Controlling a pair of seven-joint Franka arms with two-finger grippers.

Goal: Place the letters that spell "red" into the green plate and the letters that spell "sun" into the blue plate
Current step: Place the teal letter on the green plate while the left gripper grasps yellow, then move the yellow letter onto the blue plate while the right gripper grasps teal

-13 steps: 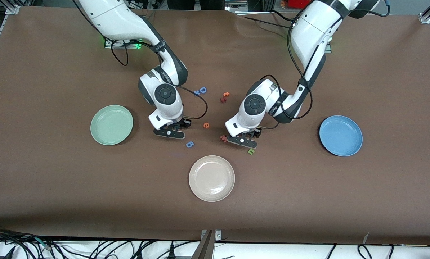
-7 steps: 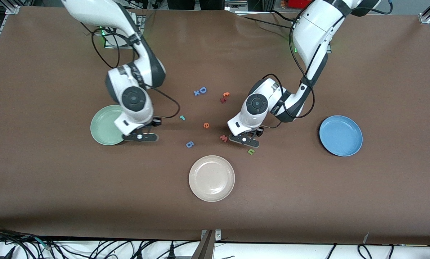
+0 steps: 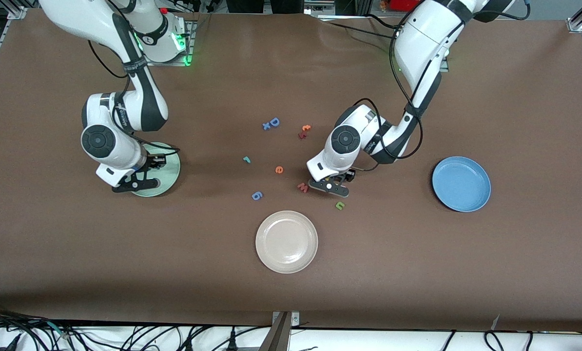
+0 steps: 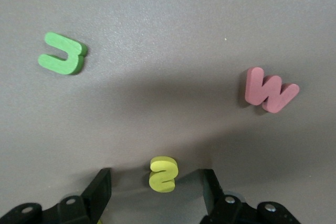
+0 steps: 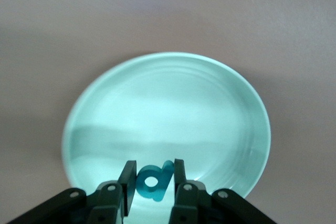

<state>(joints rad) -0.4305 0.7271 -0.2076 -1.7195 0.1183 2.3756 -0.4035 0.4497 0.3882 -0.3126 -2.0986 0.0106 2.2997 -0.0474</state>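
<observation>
- Teal "d" (image 5: 153, 181): small chunky letter with a round hole, matte like foam; clamped upright between the right gripper's (image 5: 152, 179) narrow-set black fingers, hanging over the green plate (image 5: 105, 108).
- Green plate: round, pale mint, glossy, shallow rim with faint concentric rings; sits toward the right arm's end of the table (image 3: 417, 253).
- Yellow "s" (image 4: 163, 173): thick rounded edges, flat on the brown matte table cover, lying between the left gripper's (image 4: 157, 195) fingers; jaws stand wide, neither pad touching it as far as the left wrist view shows.
- Green "n" (image 4: 63, 56): blocky, flat on the table, near the left gripper, nearer the front camera than the "s".
- Red "w" (image 4: 270, 91): flat, just beside the left gripper.
- Teal "r" (image 3: 246, 159) and orange "e" (image 3: 279, 169): loose on the table between the two arms, apart from each other.
- Blue plate (image 3: 461, 184): sky-blue, round, shallow rim, toward the left arm's end.
- Cream-white plate (image 3: 286, 241): same shape, nearest the front camera.
- Yellow "u": cannot locate.
</observation>
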